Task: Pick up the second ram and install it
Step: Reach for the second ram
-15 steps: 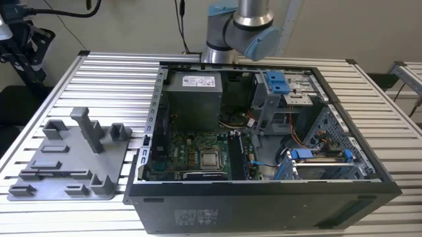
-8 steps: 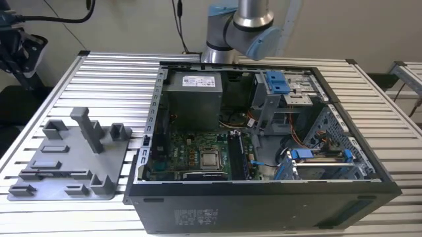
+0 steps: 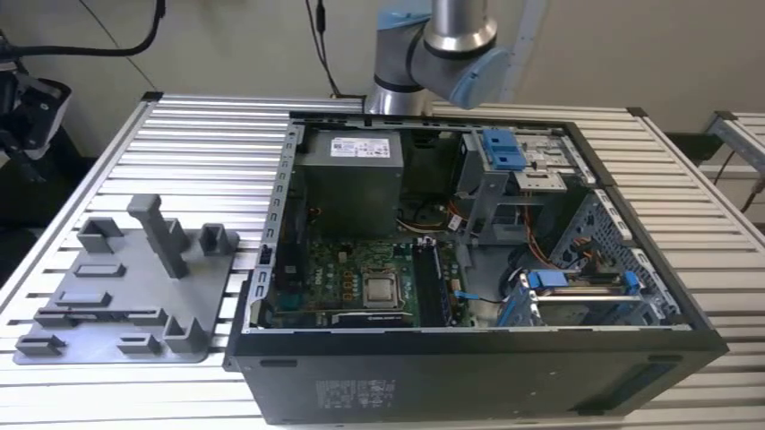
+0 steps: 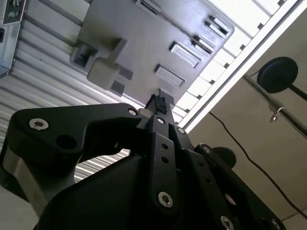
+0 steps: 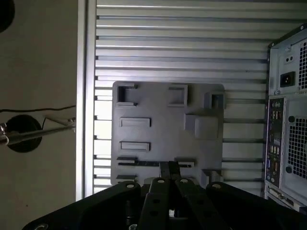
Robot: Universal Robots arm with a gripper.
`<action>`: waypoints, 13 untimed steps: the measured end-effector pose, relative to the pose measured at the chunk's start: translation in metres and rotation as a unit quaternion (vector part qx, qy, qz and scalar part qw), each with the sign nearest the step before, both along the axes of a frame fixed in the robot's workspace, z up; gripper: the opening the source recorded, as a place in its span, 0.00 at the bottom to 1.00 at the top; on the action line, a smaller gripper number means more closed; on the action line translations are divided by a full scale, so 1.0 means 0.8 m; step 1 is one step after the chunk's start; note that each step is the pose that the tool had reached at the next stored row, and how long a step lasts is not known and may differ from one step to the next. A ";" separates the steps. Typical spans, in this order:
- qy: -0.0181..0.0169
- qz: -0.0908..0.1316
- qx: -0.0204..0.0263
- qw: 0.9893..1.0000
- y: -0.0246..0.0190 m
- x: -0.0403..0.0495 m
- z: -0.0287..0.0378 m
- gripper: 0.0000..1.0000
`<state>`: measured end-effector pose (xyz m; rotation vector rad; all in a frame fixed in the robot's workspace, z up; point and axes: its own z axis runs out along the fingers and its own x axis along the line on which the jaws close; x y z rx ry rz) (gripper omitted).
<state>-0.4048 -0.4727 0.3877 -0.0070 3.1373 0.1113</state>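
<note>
Black fingers [image 5: 164, 168] closed together, holding nothing, above grey tray [image 5: 144, 105].

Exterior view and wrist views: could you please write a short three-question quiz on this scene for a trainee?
1. True or false: the grey tray lies inside the computer case.
2. The grey tray is on the exterior view's: A) left, B) right?
3. In the first wrist view, what lies beyond the hand?
Key: 1 false, it lies beside the case on the slatted table; 2 A; 3 the grey tray.
</note>
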 end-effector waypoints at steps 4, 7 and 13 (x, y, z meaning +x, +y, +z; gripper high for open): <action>0.000 0.000 0.000 1.000 -0.0150 -0.001 -0.0009 0.11; 0.000 0.000 0.000 1.000 -0.0248 -0.002 -0.0013 0.11; 0.000 0.000 0.000 1.000 -0.0323 -0.004 -0.0016 0.11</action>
